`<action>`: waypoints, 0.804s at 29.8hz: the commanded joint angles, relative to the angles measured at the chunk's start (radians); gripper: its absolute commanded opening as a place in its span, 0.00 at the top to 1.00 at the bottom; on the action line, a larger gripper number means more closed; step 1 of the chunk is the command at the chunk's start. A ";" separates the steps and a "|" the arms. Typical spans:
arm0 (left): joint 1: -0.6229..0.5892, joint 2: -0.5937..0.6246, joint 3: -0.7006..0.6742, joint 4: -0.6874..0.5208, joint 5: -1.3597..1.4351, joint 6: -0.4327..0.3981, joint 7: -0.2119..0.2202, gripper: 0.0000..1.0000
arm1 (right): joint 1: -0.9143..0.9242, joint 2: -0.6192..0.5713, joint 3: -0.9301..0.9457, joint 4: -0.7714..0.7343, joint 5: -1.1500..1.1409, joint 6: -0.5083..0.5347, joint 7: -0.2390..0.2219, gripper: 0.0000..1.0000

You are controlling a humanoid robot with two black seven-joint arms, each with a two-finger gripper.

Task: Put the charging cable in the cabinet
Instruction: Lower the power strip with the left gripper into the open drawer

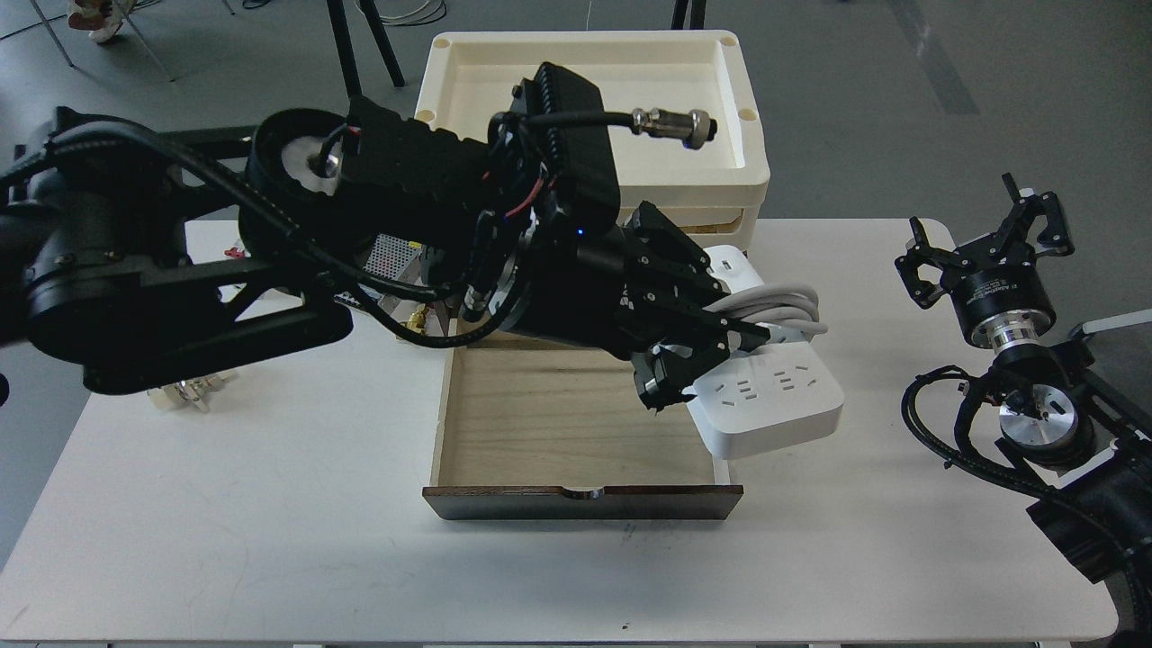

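Note:
My left gripper (711,346) is shut on the charging cable (774,400), a white power strip with a thick white cord looped around its middle. It holds the strip in the air over the right wall of the open drawer (558,423) of the dark brown cabinet (583,502). The strip sticks out to the right past the drawer's side. The drawer's pale wood inside is bare. My left arm hides the cabinet's front, handle and brass plate. My right gripper (990,236) is open and empty at the table's right edge.
Stacked cream plastic trays (747,117) sit on top of the cabinet. A small white-and-metal part (184,391) lies at the left, partly under my arm. The silver box (389,252) and a brass fitting (416,322) show in gaps behind my left arm.

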 commanded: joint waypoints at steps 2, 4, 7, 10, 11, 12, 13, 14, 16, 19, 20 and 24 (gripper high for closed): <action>0.138 -0.005 0.058 0.047 0.148 0.000 0.003 1.00 | 0.000 0.000 0.002 0.003 0.000 0.000 0.000 0.00; 0.212 -0.005 0.057 0.064 0.232 0.000 0.000 1.00 | 0.000 0.000 0.002 0.003 0.000 0.000 0.000 0.00; 0.316 -0.005 0.054 0.105 0.329 0.000 -0.002 1.00 | 0.000 0.000 0.000 0.003 0.000 0.000 0.000 0.00; 0.387 -0.008 0.042 0.142 0.375 0.000 0.001 1.00 | 0.000 0.000 0.000 0.003 0.000 0.000 0.000 0.00; 0.395 -0.010 0.040 0.153 0.386 0.000 0.001 1.00 | 0.000 0.000 0.000 0.003 0.000 0.000 0.000 0.00; 0.399 -0.017 0.034 0.171 0.392 0.000 0.001 1.00 | 0.000 0.000 0.000 0.003 0.000 0.000 0.000 0.00; 0.402 -0.026 0.028 0.189 0.392 0.000 0.001 1.00 | 0.000 0.000 0.000 0.003 0.000 0.000 0.000 0.00; 0.404 -0.037 0.019 0.215 0.390 0.000 0.001 1.00 | 0.000 0.000 0.000 0.004 0.000 0.000 0.000 0.00; 0.410 -0.051 0.000 0.255 0.386 0.000 0.000 1.00 | 0.000 0.000 -0.001 0.004 0.000 0.000 0.000 0.00; 0.419 -0.059 -0.020 0.282 0.380 0.000 -0.003 1.00 | 0.000 0.000 -0.001 0.004 0.000 0.000 0.000 0.00; 0.419 -0.059 -0.020 0.282 0.380 0.000 -0.002 1.00 | 0.000 0.000 -0.001 0.004 0.000 0.000 0.000 0.00; 0.444 -0.065 -0.021 0.304 0.380 0.000 0.006 0.96 | 0.000 0.000 -0.001 0.004 0.000 0.000 0.000 0.00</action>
